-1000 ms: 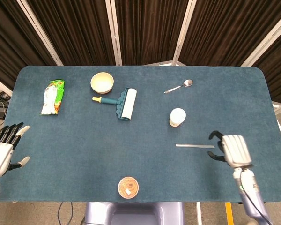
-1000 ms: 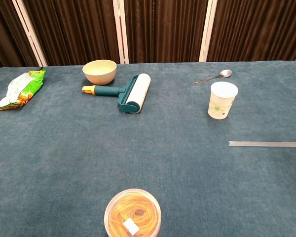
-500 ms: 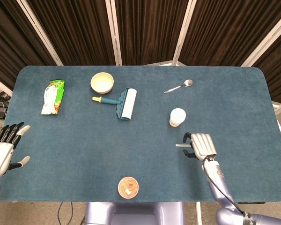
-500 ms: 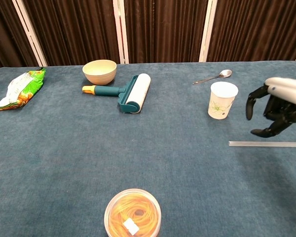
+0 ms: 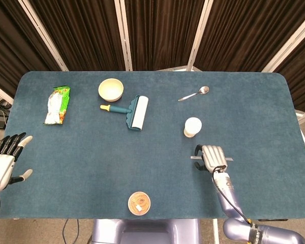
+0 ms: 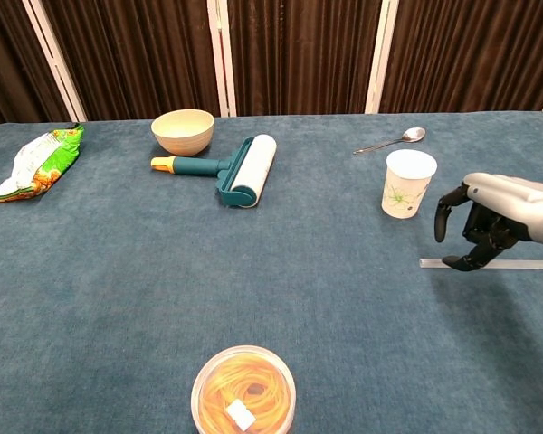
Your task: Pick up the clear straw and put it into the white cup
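Right now the right hand (image 5: 212, 157) hovers over the straw (image 6: 516, 264), fingers curled but gripping nothing. It lies along the 3-to-9 line, the cup (image 5: 192, 127) at 11 o'clock from the hand. Well off, the left hand (image 5: 2, 165) is spread and empty.

My right hand (image 5: 212, 156) has a pale silver-grey shell across its back, with black fingers (image 6: 442, 212) beneath. Behind it I see a slim, glossy grey forearm (image 5: 227, 195). My left hand (image 5: 2, 166) shows the same light shell, dark fingers tipped in white, and a thin black cable at the wrist.
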You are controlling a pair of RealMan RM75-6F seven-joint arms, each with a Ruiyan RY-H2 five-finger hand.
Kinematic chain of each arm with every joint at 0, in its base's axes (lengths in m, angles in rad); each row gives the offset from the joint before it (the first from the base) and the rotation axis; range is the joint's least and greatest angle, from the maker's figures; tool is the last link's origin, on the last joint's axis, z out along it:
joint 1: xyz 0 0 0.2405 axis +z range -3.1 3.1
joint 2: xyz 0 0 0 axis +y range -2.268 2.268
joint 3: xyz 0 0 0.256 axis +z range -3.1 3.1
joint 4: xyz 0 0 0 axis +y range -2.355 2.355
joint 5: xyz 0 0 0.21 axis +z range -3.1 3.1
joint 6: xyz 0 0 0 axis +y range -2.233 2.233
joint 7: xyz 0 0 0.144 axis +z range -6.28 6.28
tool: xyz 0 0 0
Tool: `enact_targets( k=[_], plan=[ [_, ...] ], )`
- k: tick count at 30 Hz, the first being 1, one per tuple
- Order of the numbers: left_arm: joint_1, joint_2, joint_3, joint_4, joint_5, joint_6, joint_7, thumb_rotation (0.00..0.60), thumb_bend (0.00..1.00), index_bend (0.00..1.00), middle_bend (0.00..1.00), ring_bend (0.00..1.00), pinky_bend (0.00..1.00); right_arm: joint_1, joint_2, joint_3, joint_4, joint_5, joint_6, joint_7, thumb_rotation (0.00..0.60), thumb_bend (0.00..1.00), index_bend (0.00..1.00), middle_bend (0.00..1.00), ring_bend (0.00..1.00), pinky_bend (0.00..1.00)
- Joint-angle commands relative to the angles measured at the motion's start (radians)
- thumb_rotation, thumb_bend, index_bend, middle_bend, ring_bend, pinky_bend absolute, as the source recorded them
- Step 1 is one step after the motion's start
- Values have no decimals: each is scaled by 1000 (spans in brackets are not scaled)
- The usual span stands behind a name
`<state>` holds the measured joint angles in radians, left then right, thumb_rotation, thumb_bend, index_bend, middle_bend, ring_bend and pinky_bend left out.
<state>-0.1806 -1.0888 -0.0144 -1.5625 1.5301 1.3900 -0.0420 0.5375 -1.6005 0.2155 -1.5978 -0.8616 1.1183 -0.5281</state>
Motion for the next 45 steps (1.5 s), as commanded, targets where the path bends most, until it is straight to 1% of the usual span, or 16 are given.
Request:
enact_targets(
  k=[1, 10, 26, 29, 39, 45],
  plan=[
    [0, 0, 0, 0, -1, -1, 1, 600, 239, 99, 0, 0, 0, 11, -38, 7, 50, 19, -2, 17, 600, 284, 496, 1000, 972, 967],
    [-1, 1, -1, 0, -2, -2, -2, 600, 240, 100, 0, 0, 0, 24, -91, 22, 140, 63, -2, 26, 600, 294, 496, 1000, 972, 967],
    [-1, 2, 0, -4, -4, -4, -1, 600, 240, 100, 0, 0, 0, 21, -89, 11, 149, 114, -10, 7, 600, 307, 495, 1000, 972, 967],
    [-2, 2, 0, -4, -4, -5, -2, 600, 240, 100, 0, 0, 0, 22, -90, 12, 157, 119, -10, 6, 600, 323, 497, 1000, 972, 967],
    [-2, 2, -1, -4, -5, -5, 0, 600, 240, 101, 0, 0, 0, 19, -98, 9, 187, 152, -31, 14, 600, 360, 534, 1000, 972, 967],
    [-2, 2, -1, -3, -4, -4, 1, 600, 240, 101, 0, 0, 0, 16, -101, 3, 192, 146, -36, 26, 600, 369, 567, 1000, 972, 967]
  ],
)
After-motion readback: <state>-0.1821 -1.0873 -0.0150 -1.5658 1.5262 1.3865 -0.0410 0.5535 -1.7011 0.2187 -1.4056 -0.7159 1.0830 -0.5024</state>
